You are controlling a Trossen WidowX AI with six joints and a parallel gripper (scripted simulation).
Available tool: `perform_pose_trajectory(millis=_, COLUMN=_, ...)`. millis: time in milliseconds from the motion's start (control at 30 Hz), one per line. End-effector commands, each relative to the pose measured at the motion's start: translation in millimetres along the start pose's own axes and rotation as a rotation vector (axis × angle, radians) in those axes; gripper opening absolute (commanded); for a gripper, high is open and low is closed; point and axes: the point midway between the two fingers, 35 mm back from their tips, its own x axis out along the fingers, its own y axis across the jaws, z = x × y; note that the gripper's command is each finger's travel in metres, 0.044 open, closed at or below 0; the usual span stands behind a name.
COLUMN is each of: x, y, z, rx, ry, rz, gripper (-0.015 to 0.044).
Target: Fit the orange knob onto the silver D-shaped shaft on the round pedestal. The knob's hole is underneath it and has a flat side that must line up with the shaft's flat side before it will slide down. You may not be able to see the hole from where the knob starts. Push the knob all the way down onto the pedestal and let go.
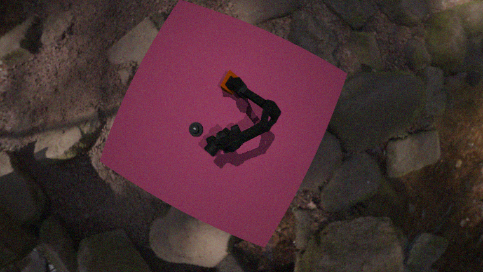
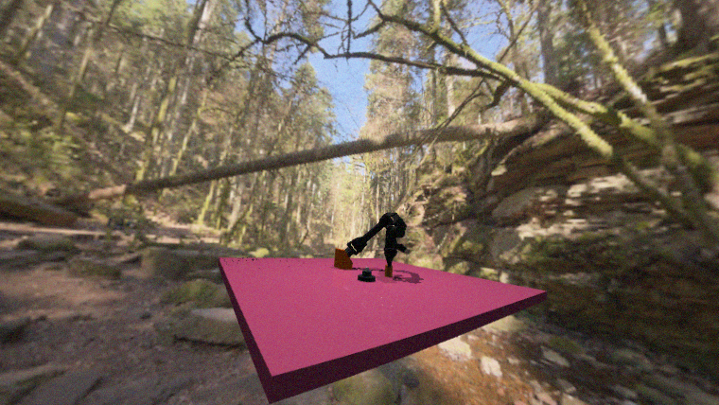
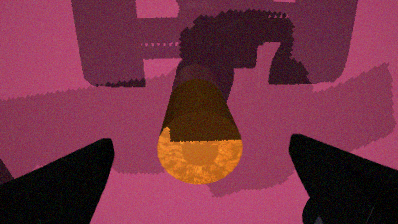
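Nearest to me in the wrist view, the two black fingers of the end effector point(image 1: 211, 148) point(image 2: 389, 265) point(image 3: 201, 145) stand wide apart, one at the lower left of the frame and one at the lower right, with nothing gripped. Between them, around the middle of the frame, the orange knob point(image 2: 389, 272) point(image 3: 200, 162) shows its round top, partly in shadow, with pink on either side of it. From overhead I can't pick it out; the arm point(image 1: 251, 133) point(image 2: 391, 220) seems to cover it. In the exterior view it stands upright on the tabletop point(image 1: 162, 101) point(image 2: 352, 322), just right of the frame's middle and right below the fingers.

The step in hand, I'd say, is taking hold of it. I would keep it centred between the fingers, sink straight down until they flank its sides, then close evenly, so it neither tips nor twists. A grip too near the top might let it lean when pushed.

Farther off, left of the arm in the overhead view, sits the dark round pedestal point(image 1: 191, 129) point(image 2: 366, 278) with its small shaft point(image 1: 194, 128) bare. I can't make out the flat side of the shaft, and the knob's hole is hidden underneath, so the turn will probably need care before any pressing.
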Motion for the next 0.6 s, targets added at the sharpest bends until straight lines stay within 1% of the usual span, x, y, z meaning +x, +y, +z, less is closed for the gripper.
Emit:
perform_pose_trajectory(millis=0, x=6, y=0, z=0, rx=0.005, ry=-0.004, rz=0.001, gripper=0.044)
perform_pose_trajectory(millis=567, x=33, y=1, z=0, rx=0.005, ry=-0.005, rz=0.002, gripper=0.044)
